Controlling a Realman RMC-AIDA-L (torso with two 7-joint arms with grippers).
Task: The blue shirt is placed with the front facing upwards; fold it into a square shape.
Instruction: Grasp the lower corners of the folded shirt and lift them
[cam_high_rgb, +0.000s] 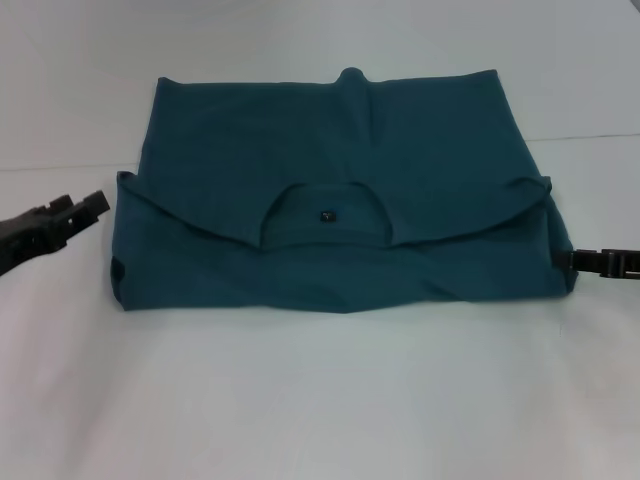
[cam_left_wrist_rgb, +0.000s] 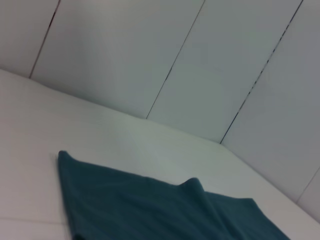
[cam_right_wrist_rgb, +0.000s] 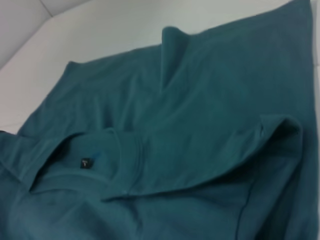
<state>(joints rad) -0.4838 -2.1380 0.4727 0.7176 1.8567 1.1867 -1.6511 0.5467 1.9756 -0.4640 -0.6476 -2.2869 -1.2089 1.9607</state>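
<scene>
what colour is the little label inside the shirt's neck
Dark, nearly black, on the neck label of the blue shirt; right wrist view shows it best.

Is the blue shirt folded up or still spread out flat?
Folded. The blue shirt is doubled over itself, collar and neck label lying mid-bundle.

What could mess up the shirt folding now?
The blue shirt has a raised ridge at its far edge; folding over it could leave a lumpy, crooked square. The right gripper sits right at the shirt's edge and might drag the layers apart. The left gripper is off to the side, so the two sides may fold unevenly.
</scene>
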